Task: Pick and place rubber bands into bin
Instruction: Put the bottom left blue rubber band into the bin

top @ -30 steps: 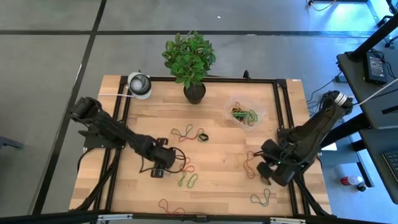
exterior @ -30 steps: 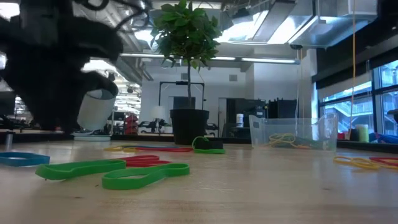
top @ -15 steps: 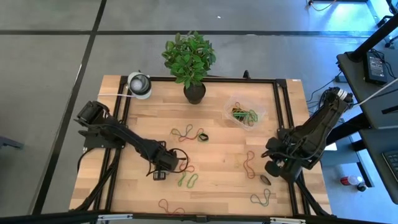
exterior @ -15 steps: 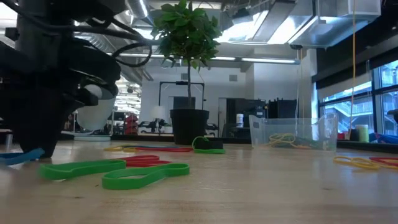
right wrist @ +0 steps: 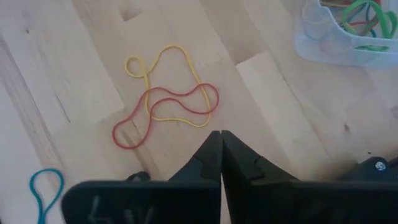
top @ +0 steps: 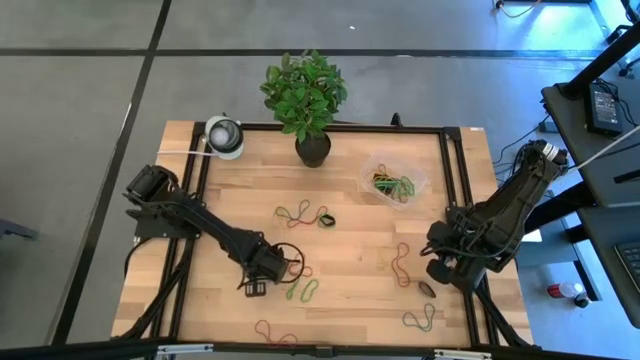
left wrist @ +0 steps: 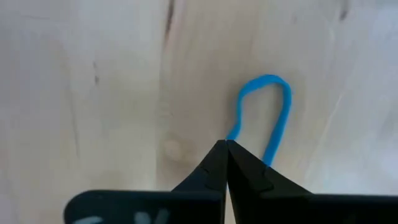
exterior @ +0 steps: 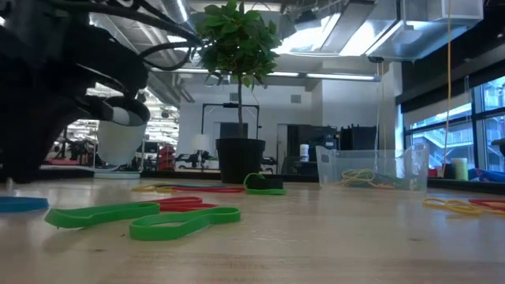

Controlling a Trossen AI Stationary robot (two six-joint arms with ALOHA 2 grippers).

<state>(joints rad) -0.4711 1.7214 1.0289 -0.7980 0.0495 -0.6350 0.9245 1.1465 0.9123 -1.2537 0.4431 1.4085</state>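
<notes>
Rubber bands lie loose on the wooden table: green ones [top: 303, 290], red ones [top: 296, 213] and a yellow and a red one [right wrist: 168, 99] under my right arm. A blue rubber band [left wrist: 273, 106] lies flat at the near left, also seen in the low view [exterior: 20, 204]. My left gripper [left wrist: 225, 144] points down on it, shut; from above it [top: 258, 282] stands at the near left. The clear bin [top: 393, 181], with several bands inside, stands at the far right. My right gripper [right wrist: 221, 134] is shut and empty, above the table's right side [top: 438, 274]. My left gripper is shut just above the blue rubber band [left wrist: 234, 132], with no strand between its two fingertips, coming from above and pointing down. The band's looped end [left wrist: 268, 79] lies flat on the wood. One strand runs under one finger [left wrist: 255, 177].
A black plant pot [top: 313, 148] with a leafy plant stands at the far middle. A round white-and-grey object [top: 224, 135] sits at the far left. More bands lie near the front edge [top: 275, 335] and at the right front [top: 418, 320]. A black frame [top: 455, 170] borders the table.
My left gripper has moved a little toward the table's near edge and sunk toward the blue band. My right gripper rose slightly and rolled early in the second, then kept still.
</notes>
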